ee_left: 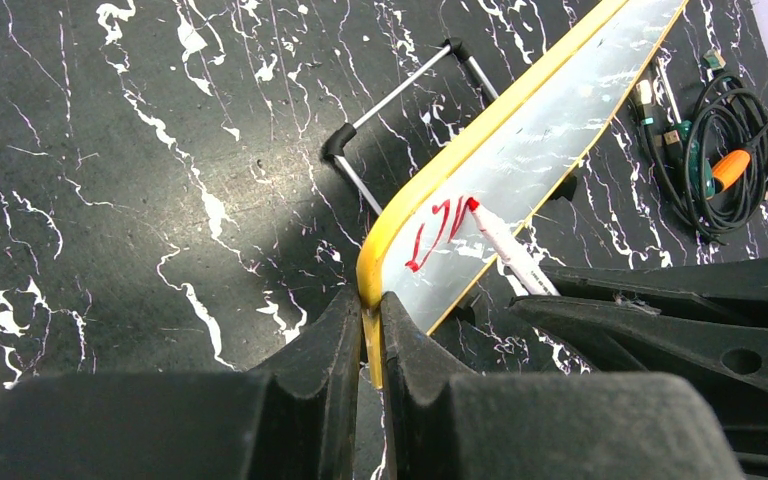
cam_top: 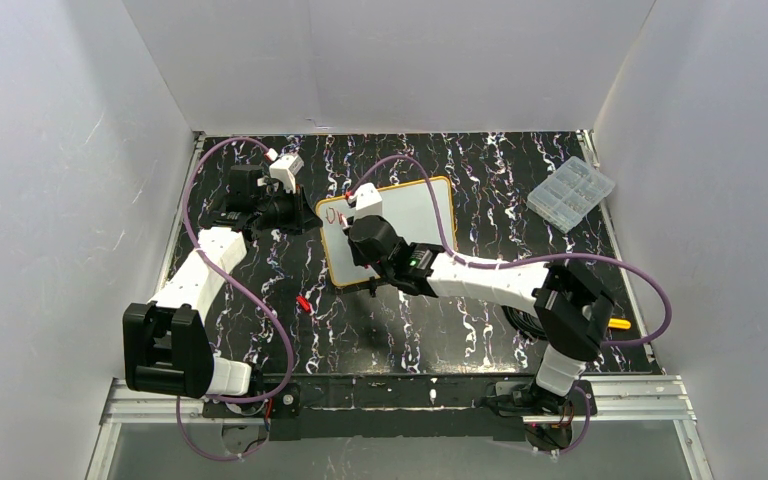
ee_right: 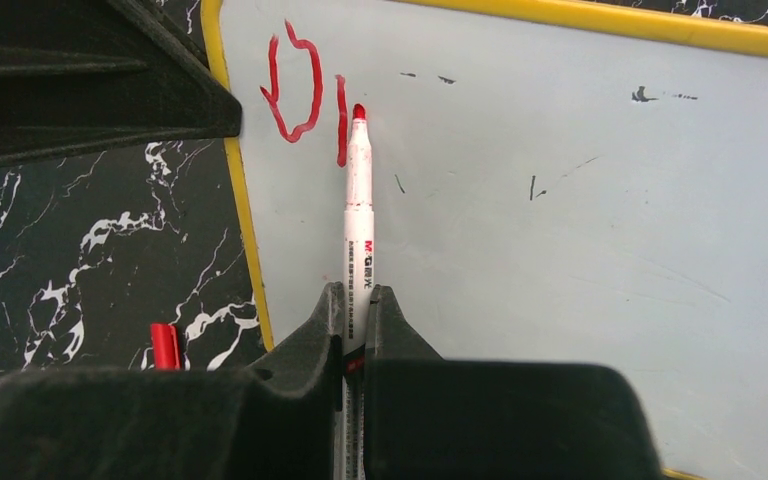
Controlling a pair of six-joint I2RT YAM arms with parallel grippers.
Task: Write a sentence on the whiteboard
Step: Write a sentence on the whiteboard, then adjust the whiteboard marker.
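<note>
our right gripper (ee_right: 360, 305) is clamped on the red marker (ee_right: 359, 200), its tip on the whiteboard (ee_right: 580, 260) just beside the first red strokes of the sentence (ee_right: 295, 90). our left gripper (ee_left: 370, 312) pinches the board's corner edge, mid-table. we'd press lightly, make short strokes, and brace that corner firmly against sliding.

Before you, a black table (cam_top: 480, 335) veined in white carries four things: the whiteboard (cam_top: 420, 208) near its middle, a red cap (cam_top: 303, 302) on the bare top just off the board's near left corner, a clear box (cam_top: 571, 193) at the far right, well apart, and a cable coil (ee_left: 705, 165) toward the right edge.
</note>
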